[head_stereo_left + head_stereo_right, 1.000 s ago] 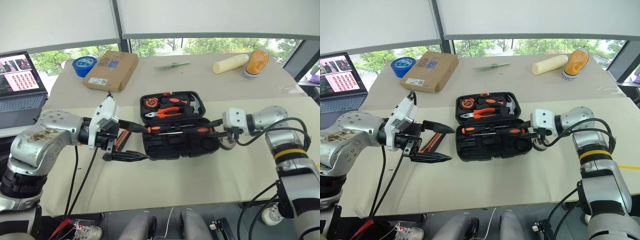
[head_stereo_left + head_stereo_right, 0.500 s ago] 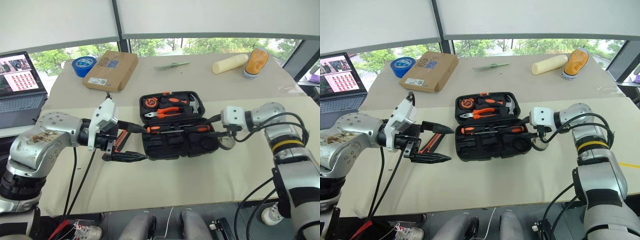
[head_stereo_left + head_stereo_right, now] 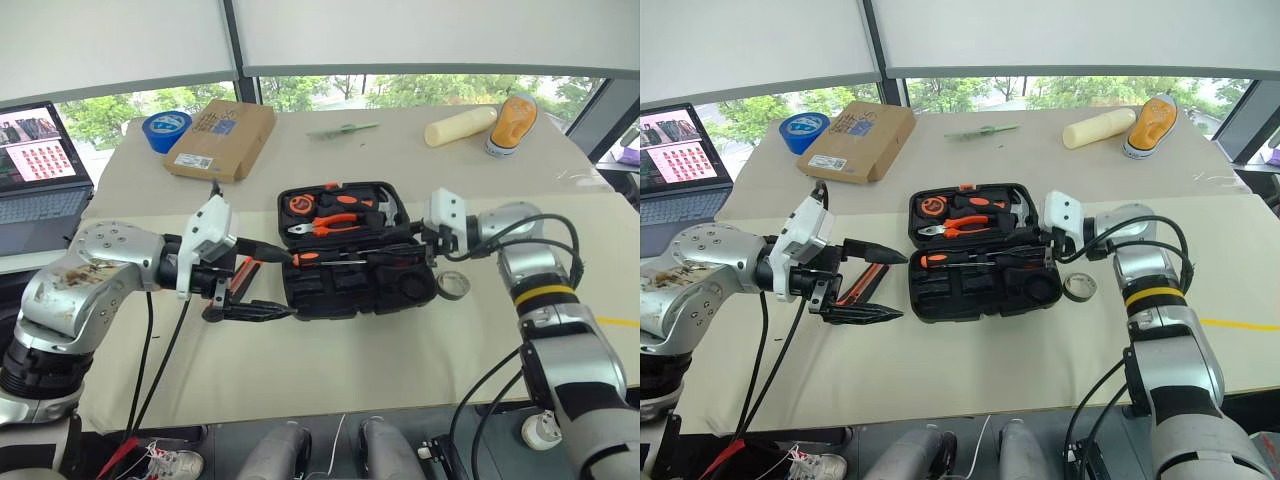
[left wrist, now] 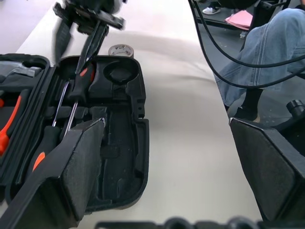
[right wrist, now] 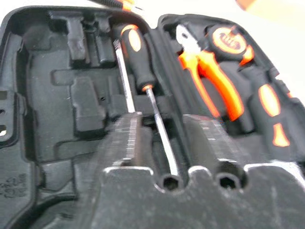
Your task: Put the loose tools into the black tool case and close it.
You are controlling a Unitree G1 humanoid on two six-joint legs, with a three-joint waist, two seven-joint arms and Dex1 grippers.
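The black tool case (image 3: 355, 285) lies open at the middle of the table. Pliers, a hammer and a tape measure fill its far half, and two black-and-orange screwdrivers (image 3: 350, 258) lie along its middle. My right gripper (image 3: 408, 250) hovers over the case's right end, above the screwdrivers. Its fingers (image 5: 126, 143) stand a narrow gap apart with nothing clamped between them. The small grey tape ring (image 3: 453, 284) lies on the table right of the case. Left of the case my left gripper (image 3: 290, 285) is wide open above the orange-and-black utility knife (image 3: 240, 275).
At the back left are a brown cardboard box (image 3: 222, 138), a blue tape roll (image 3: 167, 130) and a laptop (image 3: 40, 170). A green strip (image 3: 343, 130), a pale yellow roll (image 3: 460, 127) and an orange object (image 3: 513, 123) lie at the back right.
My right gripper has moved left from beside the tape ring to over the case's right end, and its wrist has rolled. The ring stays on the table. My left gripper has not moved.
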